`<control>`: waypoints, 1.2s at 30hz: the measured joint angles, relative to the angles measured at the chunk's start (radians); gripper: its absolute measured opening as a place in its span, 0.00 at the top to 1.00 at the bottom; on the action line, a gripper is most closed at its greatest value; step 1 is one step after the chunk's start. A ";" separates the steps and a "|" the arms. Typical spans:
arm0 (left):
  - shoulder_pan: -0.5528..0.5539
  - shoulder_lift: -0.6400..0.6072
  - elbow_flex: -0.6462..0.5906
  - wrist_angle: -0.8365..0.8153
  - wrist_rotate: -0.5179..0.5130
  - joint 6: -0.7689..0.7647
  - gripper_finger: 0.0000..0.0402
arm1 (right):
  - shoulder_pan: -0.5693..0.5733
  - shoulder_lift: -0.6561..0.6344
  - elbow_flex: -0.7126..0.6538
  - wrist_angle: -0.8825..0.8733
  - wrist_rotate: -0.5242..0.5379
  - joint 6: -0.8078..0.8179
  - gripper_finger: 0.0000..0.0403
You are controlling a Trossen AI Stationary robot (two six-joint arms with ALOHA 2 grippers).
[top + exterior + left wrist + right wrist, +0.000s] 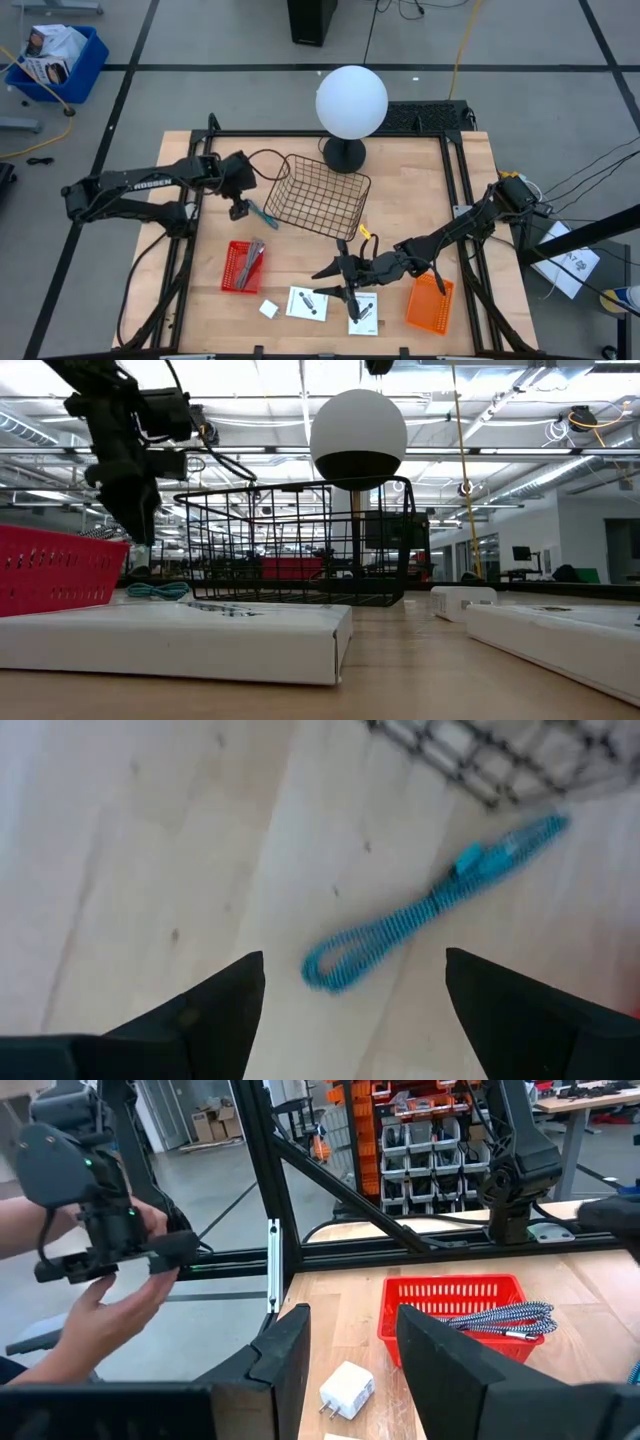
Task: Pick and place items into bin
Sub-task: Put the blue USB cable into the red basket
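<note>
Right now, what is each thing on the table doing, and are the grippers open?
Left gripper: open, above the teal cable.
Teal cable: loose on the table, beside the wire basket.
Wire basket: upright, looks empty.
Right gripper: partly open, holding nothing, over the white boxes.
Red bin: holds a braided cable.
Orange bin: upright on the table.
White charger: lying loose.

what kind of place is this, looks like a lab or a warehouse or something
Most likely a robotics lab or workshop in a big industrial hall. The low view shows a high ceiling with strip lights; the right wrist view shows shelves of parts bins behind the wooden table, and a person's hand working a handheld controller.
</note>
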 joint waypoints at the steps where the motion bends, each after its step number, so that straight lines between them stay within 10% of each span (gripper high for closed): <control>1: 0.008 -0.001 -0.010 0.019 0.000 -0.009 0.23 | 0.000 0.000 0.000 0.000 0.000 0.000 0.65; 36: 0.061 0.073 -0.168 0.221 0.036 -0.044 0.23 | 0.000 0.000 0.000 0.000 0.000 0.000 0.65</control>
